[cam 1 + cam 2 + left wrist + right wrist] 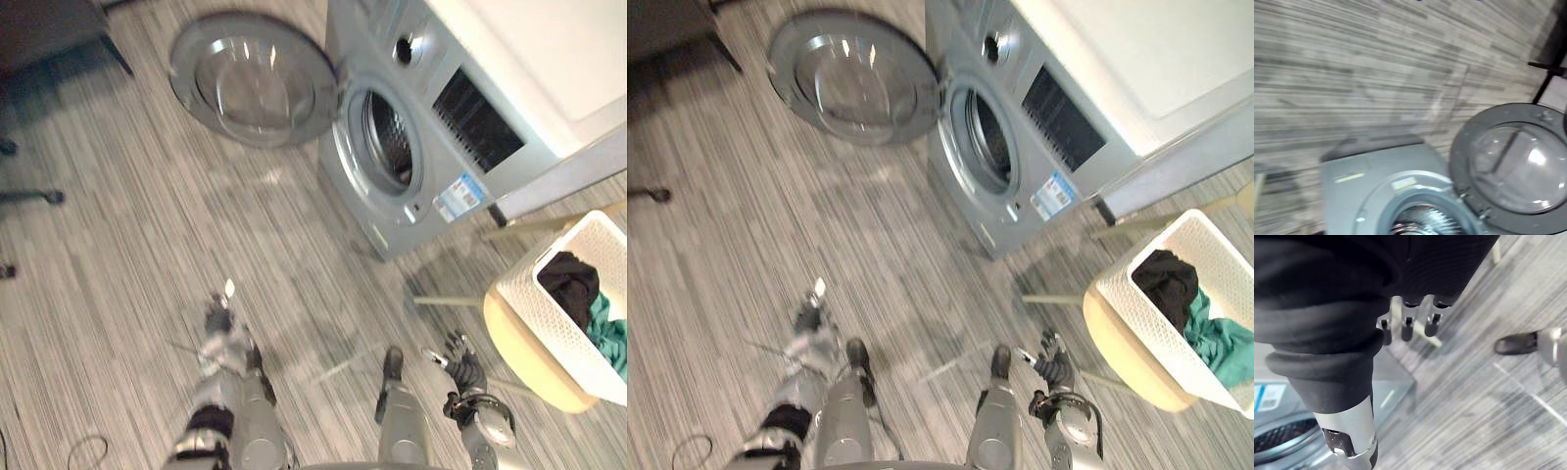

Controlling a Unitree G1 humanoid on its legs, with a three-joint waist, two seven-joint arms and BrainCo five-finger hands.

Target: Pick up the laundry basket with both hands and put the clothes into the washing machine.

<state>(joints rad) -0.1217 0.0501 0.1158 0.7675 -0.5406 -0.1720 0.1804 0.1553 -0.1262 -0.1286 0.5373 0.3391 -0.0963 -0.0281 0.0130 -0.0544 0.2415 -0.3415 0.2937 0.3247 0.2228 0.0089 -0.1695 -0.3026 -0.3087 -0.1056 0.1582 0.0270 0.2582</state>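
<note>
The grey washing machine (421,157) stands ahead on the right, its round door (255,78) swung wide open to the left and the drum opening (389,137) bare. A white lattice laundry basket (549,323) rests on a beige stool (524,357) at the far right, holding a black garment (570,279) and a teal one (609,333). My right hand (460,367) hangs low beside the stool, apart from the basket, fingers (1406,328) relaxed and holding nothing. My left hand (220,328) hangs over the floor at lower left, fingers loose, far from the basket.
The stool's pale legs (446,302) reach toward the machine. An office chair's base (29,196) and dark furniture (49,29) sit at the far left. Striped grey floor (147,245) lies between me and the washer.
</note>
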